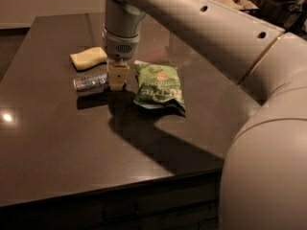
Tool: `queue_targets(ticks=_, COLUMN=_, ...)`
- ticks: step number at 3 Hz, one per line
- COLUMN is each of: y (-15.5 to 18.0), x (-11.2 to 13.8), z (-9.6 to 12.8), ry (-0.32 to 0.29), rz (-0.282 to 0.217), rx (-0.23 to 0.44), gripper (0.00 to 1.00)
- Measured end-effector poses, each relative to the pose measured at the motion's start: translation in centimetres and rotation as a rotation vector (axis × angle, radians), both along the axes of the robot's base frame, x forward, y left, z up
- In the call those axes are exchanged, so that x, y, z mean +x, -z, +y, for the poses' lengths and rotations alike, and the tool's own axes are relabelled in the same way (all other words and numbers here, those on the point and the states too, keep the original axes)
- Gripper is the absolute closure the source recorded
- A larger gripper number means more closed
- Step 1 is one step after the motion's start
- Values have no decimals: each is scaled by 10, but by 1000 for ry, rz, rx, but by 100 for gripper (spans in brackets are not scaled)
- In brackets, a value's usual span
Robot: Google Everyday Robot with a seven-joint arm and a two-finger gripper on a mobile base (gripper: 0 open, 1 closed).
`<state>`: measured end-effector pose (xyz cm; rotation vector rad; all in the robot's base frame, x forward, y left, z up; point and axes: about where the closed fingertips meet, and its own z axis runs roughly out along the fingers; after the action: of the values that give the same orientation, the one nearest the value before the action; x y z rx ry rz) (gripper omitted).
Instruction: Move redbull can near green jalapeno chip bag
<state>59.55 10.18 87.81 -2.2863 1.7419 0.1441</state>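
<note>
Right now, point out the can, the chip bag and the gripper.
can (90, 82): camera view, middle of its side.
chip bag (158, 83): camera view, centre of its green front.
gripper (118, 84): camera view, its tip, at the can's end nearest the bag.

The counter (57, 143) is dark, polished stone-like and glossy, with a light spot near its left edge. The redbull can (89, 82) is shiny metal. The green jalapeno chip bag (159, 85) is crinkled glossy film. The sponge (88, 58) looks matt. Toward the far edge, the gripper (117, 80), smooth matt plastic, has its fingers clamped on the can's end.
</note>
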Motion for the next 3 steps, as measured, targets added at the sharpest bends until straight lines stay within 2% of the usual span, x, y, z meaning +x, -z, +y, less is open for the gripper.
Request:
queue_targets(ticks=1, y=6, x=9, z=-24, ry=36, rz=8, rx=-8, gripper=85)
queue_targets(ticks=2, y=14, x=5, z=-33, ry=46, rz=30, rx=-5, gripper=63)
queue_targets(ticks=3, y=20, x=-7, z=-27, ry=25, rz=57, rx=8, gripper=40)
